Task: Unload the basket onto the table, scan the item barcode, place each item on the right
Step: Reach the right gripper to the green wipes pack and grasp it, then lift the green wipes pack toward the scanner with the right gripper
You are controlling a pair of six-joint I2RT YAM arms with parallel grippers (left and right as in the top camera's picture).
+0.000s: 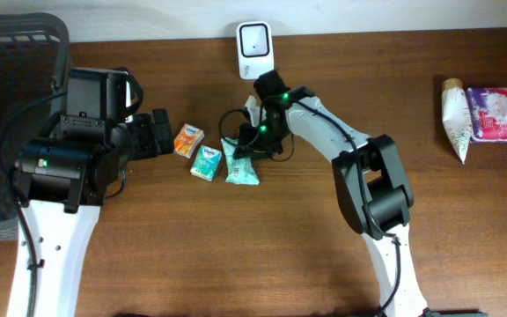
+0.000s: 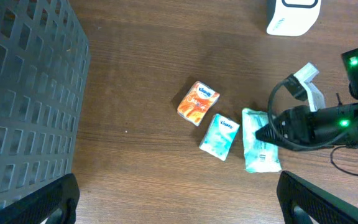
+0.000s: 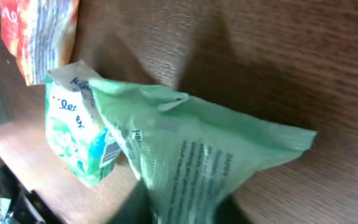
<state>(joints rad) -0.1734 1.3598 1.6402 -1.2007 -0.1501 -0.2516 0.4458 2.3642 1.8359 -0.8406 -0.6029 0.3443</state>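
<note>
Left fingers (image 2: 36,202): we see them spread wide, holding nothing, above the table (image 1: 236,255) at 9 o'clock from the packs.
Right fingers (image 2: 284,127): we read them as pinched on the 12 o'clock end of the green pack (image 2: 260,152).
Green pack: lies on the table, at 6 o'clock from the scanner (image 1: 255,48) and apart from it.
Teal pack (image 2: 220,137): just beside the green pack, at its 9 o'clock.
Orange pack (image 2: 197,102): at 10 o'clock from the teal pack.
Basket (image 2: 23,93): dark mesh, at the table's 9 o'clock edge.
Scanner: white, at the 12 o'clock edge.
White cone bag (image 1: 453,114), pink packet (image 1: 497,114): side by side near 2 o'clock.
</note>
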